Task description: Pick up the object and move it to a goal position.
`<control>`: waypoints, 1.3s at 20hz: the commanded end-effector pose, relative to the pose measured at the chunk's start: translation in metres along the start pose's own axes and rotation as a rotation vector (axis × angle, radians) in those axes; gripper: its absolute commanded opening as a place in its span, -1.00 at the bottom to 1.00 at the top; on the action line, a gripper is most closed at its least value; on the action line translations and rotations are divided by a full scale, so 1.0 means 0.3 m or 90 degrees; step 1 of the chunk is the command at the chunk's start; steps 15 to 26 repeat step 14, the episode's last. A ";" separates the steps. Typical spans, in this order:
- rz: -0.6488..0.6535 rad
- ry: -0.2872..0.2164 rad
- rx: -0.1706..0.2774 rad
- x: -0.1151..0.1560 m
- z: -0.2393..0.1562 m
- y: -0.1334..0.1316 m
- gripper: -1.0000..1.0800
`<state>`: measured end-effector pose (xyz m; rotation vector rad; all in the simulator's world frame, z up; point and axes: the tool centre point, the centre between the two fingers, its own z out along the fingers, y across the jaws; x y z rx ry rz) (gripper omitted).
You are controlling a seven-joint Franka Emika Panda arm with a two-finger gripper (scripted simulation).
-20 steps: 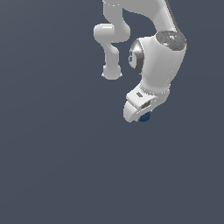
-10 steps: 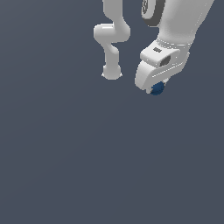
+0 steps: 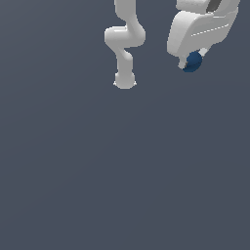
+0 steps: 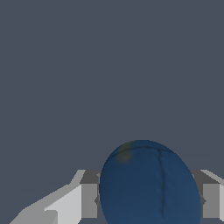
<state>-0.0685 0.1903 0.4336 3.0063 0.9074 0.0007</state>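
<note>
The object, a small dark blue ball (image 3: 193, 61), hangs under the white hand near the upper part of the exterior view's right. My gripper (image 3: 193, 62) is shut on it, lifted well above the grey floor. In the wrist view the ball (image 4: 151, 183) fills the space between the two grey-white fingers (image 4: 83, 200), one on each side of it. Much of the arm above the hand runs past the edge of the exterior view.
The arm's white base and lower links (image 3: 125, 78) stand on the grey floor (image 3: 122, 171) at the exterior view's upper middle, to the left of my gripper. No goal marker shows in either view.
The gripper has risen with the ball and shifted toward the exterior view's right and upper edge. The ball has stayed held between the fingers throughout.
</note>
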 end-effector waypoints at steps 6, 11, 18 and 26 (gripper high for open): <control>0.001 0.000 0.001 -0.018 -0.143 -0.059 -1.00; 0.001 0.000 0.001 -0.019 -0.179 -0.072 -1.00; 0.001 0.000 0.001 -0.017 -0.181 -0.073 -1.00; 0.001 0.000 0.001 -0.017 -0.181 -0.073 -1.00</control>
